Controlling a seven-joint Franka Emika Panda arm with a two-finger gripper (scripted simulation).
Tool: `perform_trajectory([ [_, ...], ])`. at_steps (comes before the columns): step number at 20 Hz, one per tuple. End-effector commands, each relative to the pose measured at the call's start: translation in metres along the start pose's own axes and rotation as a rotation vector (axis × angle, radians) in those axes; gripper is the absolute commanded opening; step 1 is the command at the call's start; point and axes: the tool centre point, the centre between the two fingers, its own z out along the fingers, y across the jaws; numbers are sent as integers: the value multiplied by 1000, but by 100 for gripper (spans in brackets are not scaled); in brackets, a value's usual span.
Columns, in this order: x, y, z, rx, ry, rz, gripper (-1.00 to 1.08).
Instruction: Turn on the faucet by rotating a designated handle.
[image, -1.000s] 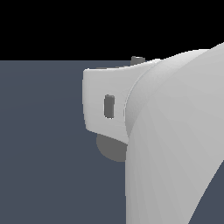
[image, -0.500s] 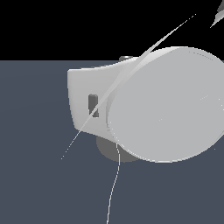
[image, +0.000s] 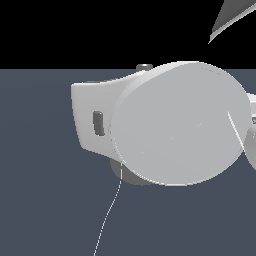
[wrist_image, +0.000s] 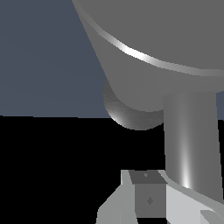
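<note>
In the wrist view the faucet (wrist_image: 148, 52) fills the upper part as a thick matte grey cylinder, with its darker round dome base (wrist_image: 127, 114) below it. The handle (wrist_image: 190, 140) shows very close as a straight shiny grey rod running from the cylinder toward my gripper (wrist_image: 162, 180). My fingers (wrist_image: 146, 194) sit close together with no visible gap, and the rod lies just past their tips, not between them. In the exterior view the white arm (image: 180, 125) hides nearly all of the faucet. Only a dark grey rounded bit (image: 132, 179) peeks out under it and a small grey tip above it.
A flat blue-grey floor (image: 45, 210) lies around the faucet, with black background above it. A white arm housing with a dark slot (image: 98, 123) stands at the exterior view's left of the big round arm face. Another arm part (image: 230, 20) crosses the exterior view's upper right corner.
In the exterior view the white arm housing has shifted toward the left. The large round arm face has turned into full view and covers the middle.
</note>
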Motion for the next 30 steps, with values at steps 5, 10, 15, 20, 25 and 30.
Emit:
perform_trajectory([
  [5, -10, 52, -4, -82, -23, 21, -100],
  [10, -14, 68, -5, -95, -39, 23, -100],
  [15, -18, 82, -6, -108, -54, 25, -100],
  [20, -21, 97, -8, -121, -69, 27, -100],
  [25, -13, 50, 19, -6, -66, 8, -100],
  [30, -8, 65, 15, -24, -67, 11, -100],
])
